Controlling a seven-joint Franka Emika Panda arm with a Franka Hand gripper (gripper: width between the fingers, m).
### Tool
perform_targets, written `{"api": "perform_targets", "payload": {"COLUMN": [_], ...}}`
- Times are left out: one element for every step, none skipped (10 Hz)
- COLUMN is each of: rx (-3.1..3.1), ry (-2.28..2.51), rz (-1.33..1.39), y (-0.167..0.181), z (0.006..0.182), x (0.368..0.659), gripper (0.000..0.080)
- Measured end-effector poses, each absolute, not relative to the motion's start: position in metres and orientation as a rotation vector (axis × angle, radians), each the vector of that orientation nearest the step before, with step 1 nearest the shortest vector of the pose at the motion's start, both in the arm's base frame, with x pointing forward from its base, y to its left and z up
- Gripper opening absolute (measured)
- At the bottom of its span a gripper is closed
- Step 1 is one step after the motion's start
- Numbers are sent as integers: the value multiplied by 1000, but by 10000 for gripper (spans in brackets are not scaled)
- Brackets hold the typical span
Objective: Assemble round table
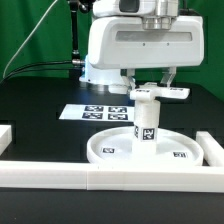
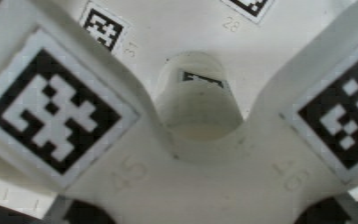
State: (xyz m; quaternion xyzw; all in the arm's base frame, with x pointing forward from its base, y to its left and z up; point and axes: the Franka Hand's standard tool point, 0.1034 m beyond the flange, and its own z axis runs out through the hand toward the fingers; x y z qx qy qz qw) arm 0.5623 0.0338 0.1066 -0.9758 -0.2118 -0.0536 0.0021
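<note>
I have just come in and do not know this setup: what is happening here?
A robot arm is assembling a table from white parts. The round top lies on the black bench, with the short leg standing upright in its middle. The gripper is at the cross-shaped foot on top of the leg; it clamps the foot.

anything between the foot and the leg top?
Nothing visible. The foot sits right at the top of the upright leg, with the hand flanking it; whether foot and leg touch is hidden.
</note>
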Motion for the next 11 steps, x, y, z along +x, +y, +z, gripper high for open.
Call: {"api": "perform_targets", "payload": {"rx": [-3064,-3064,-3068,-3087,-3094,-3098,-3096,-3086,-3061,-3029,-2989], "ry": [-651,-651,-633,-470,-354,-272,-135,7,181,350,521], "rz": [-168,-168,-184,-194,-196,-195,-193,-195,-205,-210,-223], "y": [34,34,35,36,35,35,35,34,33,33,34], "z": [107,107,106,107,107,107,107,106,106,106,106], "x": [562,562,562,562,562,562,562,561,561,560,558], "gripper": [448,448,448,448,448,448,448,448,448,448,448]}}
